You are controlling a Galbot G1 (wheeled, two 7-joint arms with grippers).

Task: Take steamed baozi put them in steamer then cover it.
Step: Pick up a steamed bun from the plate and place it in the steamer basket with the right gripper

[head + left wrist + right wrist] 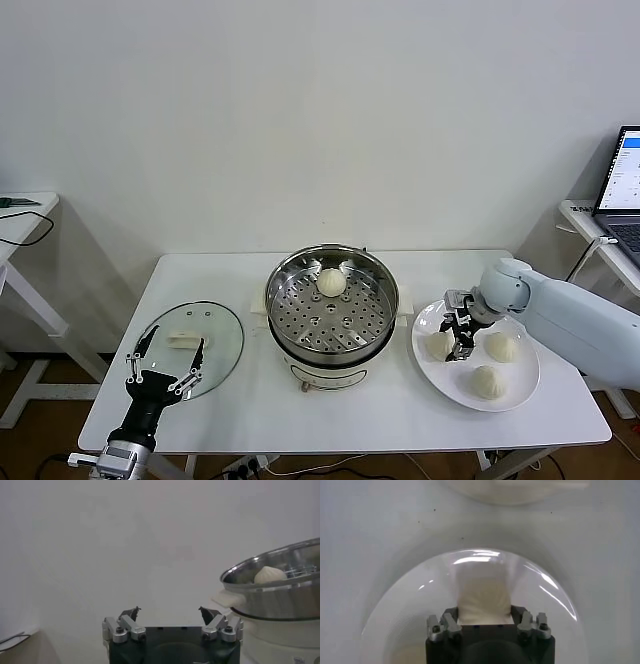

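1 baozi (484,597) sits clamped between my right gripper's (458,337) fingers on the white plate (518,394), beside 2 more buns. 1 bun (331,282) lies in the steamer (290,272). My left gripper (163,371) hangs wide open above the glass lid (221,330).

Head camera overlooks the table (250,420); wrist cameras sit low, close.

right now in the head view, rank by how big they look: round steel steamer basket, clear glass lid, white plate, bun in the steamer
1. Round steel steamer basket
2. White plate and clear glass lid: too alike to rank
3. Off-white bun in the steamer: clearly smallest
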